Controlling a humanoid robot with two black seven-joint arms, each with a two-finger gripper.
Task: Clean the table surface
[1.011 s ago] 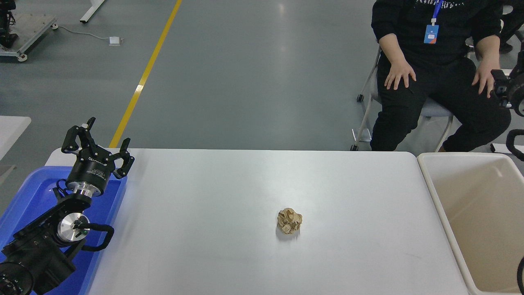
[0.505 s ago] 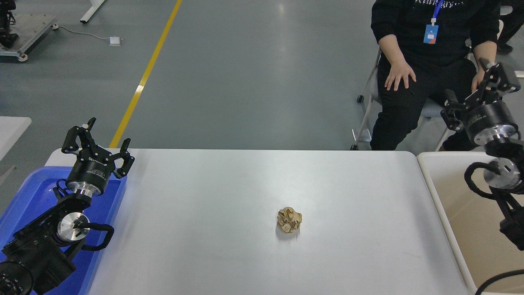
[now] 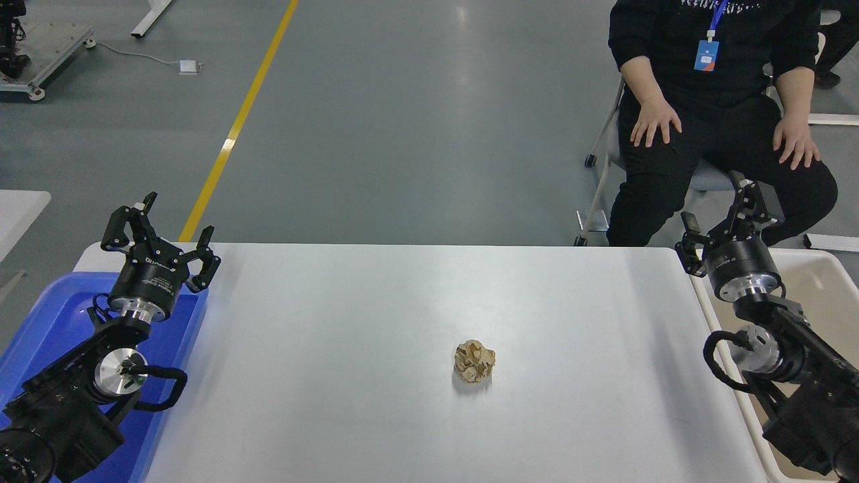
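The table surface point(image 3: 349, 349) is a wide glossy white top filling the lower half of the head view. A crumpled ball of brown paper point(image 3: 474, 361) lies on it, a little right of the middle. My right gripper point(image 3: 728, 218) is open over the table's far right corner, well to the right of the paper ball and farther back, with nothing between its fingers. My left gripper point(image 3: 160, 231) is parked open at the far left corner, above the blue tray.
A blue plastic tray point(image 3: 50, 322) sits at the left end of the table, under my left arm. A beige bin point(image 3: 822, 282) stands off the table's right edge, under my right arm. A person in black sits on a chair point(image 3: 711, 178) beyond the far right corner.
My right arm has come into view from the right edge and swung down and left, from over the person's knee to the table's far right corner. The paper ball and left arm are unmoved.
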